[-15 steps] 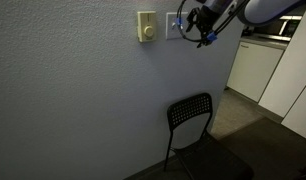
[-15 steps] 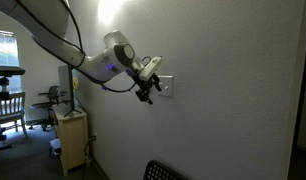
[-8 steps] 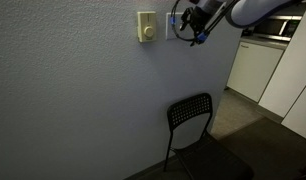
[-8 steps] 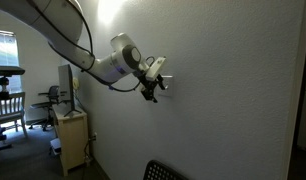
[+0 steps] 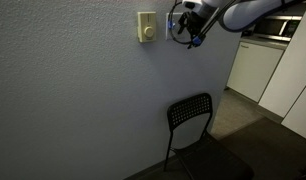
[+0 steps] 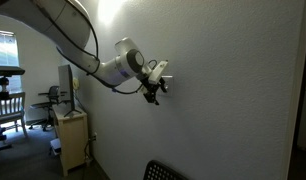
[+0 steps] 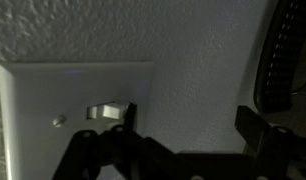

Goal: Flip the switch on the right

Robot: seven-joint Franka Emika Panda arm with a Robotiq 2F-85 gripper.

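Hand spread, one fingertip beside the switch toggle: best sweep that tip steadily through the toggle, along the wall

Cream plate, perhaps a dimmer; black chair lower down.

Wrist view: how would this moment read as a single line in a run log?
stage: at switch | hand: open, one finger beside toggle | toggle contact: cannot tell | knob plate: apart from hand
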